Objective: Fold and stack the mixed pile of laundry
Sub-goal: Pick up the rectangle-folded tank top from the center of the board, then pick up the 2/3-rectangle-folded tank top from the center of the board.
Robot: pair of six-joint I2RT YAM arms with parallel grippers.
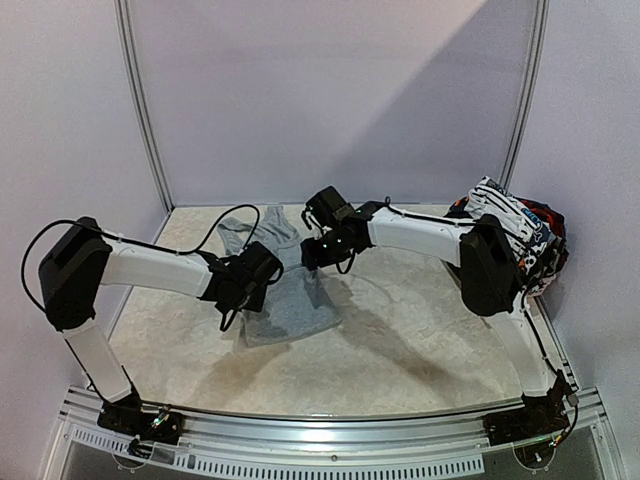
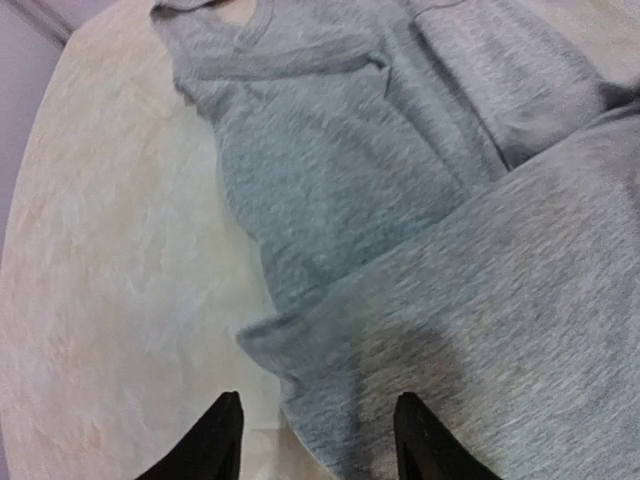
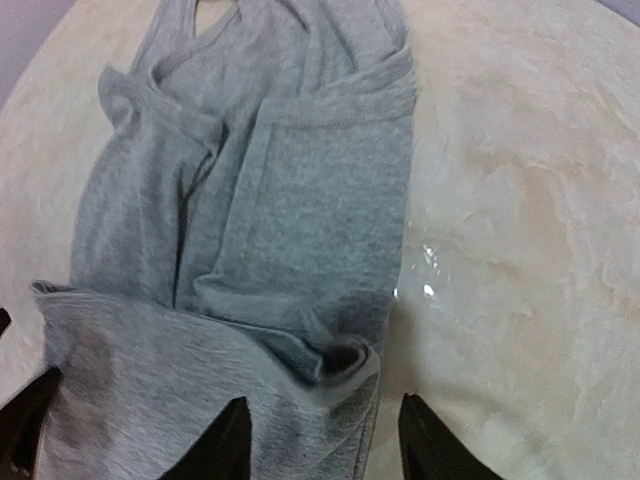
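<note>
A light grey garment (image 1: pixel 285 300) lies on the table left of centre, its near part folded over the rest. My left gripper (image 1: pixel 262 275) hovers at the fold's left edge, and the left wrist view shows it (image 2: pixel 318 420) open above the grey cloth (image 2: pixel 400 200), gripping nothing. My right gripper (image 1: pixel 312 255) is at the fold's right corner. It (image 3: pixel 322 425) stands open over the rolled hem of the grey garment (image 3: pixel 290 200). The mixed laundry pile (image 1: pixel 515 240), with white striped, red and black pieces, is heaped at the back right.
The table (image 1: pixel 420 330) has a pale marbled top and is enclosed by lilac walls (image 1: pixel 330 100) on three sides. A metal rail (image 1: pixel 330 425) runs along the near edge between the arm bases.
</note>
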